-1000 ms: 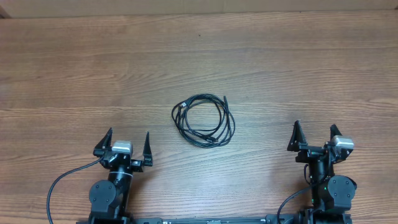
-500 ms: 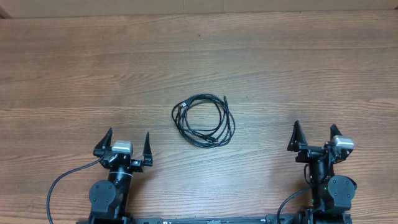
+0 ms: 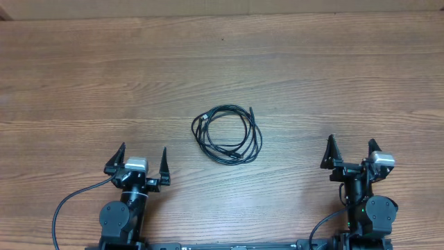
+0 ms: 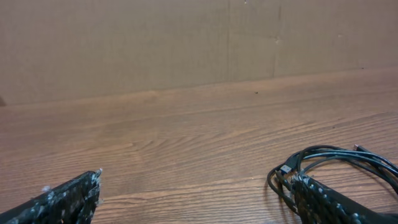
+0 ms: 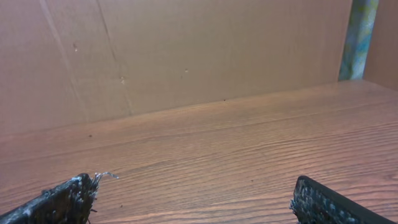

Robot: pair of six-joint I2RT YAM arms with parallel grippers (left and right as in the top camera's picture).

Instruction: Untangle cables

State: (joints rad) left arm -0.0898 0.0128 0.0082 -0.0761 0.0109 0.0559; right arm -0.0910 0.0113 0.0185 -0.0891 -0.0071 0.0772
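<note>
Cables (image 3: 255, 142): thin black cords lying in one loose, roughly round coil on the wooden table (image 3: 333, 69), strands overlapping. A small plug end shows at the coil's upper left, another strand end at its top.

Left gripper (image 3: 143, 148): below and to the left of the coil, well apart from it, fingers spread wide, empty.

Right gripper (image 3: 352, 141): below and to the right of the coil, well apart, fingers likewise spread, empty.

matt grained wood table (image 3: 312, 76), glossy black cables (image 3: 227, 134)
</note>
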